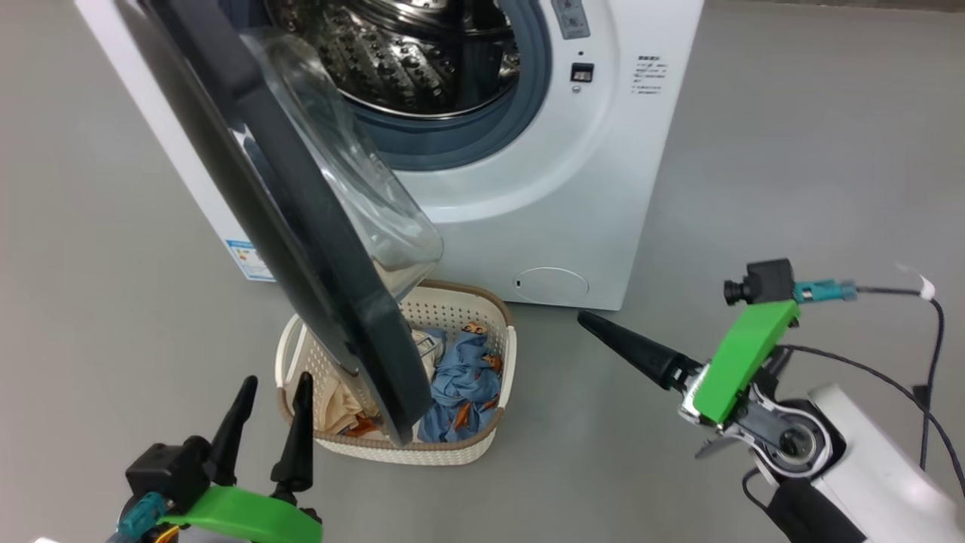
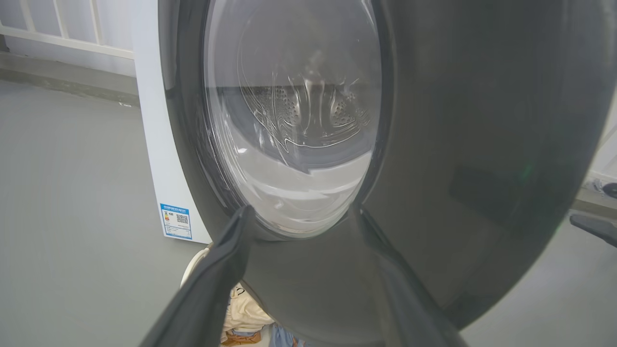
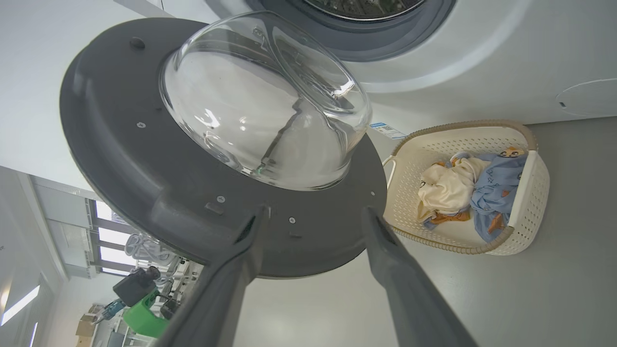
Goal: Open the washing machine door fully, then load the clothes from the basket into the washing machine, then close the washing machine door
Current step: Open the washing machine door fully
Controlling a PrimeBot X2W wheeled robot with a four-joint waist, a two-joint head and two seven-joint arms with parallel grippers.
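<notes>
A smooth, matt grey floor (image 1: 791, 151) is seen beneath the whole scene, and on it stands the washing machine (image 1: 603, 188), a boxy white front-loader marked by a round white flap (image 1: 552, 285) low on its front and a small blue label (image 1: 247, 260) at a lower corner. Its porthole is uncovered, so the dimpled steel drum (image 1: 407, 60) and the grey rubber gasket (image 1: 528, 113) ringing it are exposed. The washing machine door (image 1: 301, 256) is swung outward on the robot's left side. Its wide glossy black rim is seen nearly edge-on in the head view, and its domed clear glass bowl (image 1: 354, 173) is turned towards the machine. Just in front of the machine, partly overlapped by the door's lower edge in the head view, the basket (image 1: 452, 451) is set on the floor. It is a rounded cream plastic tub with perforated walls and a brown woven-look rim. The clothes (image 3: 458, 183) are crumpled inside it, a cream garment (image 3: 443, 193) beside a light blue garment (image 1: 467, 377) with orange patches. The left gripper (image 1: 277, 379) is held near the door's outer face, its long dark tapered fingers spread apart with nothing between them. The right gripper (image 3: 316, 212) is held off to the basket's right, its fingers likewise parted and empty.
</notes>
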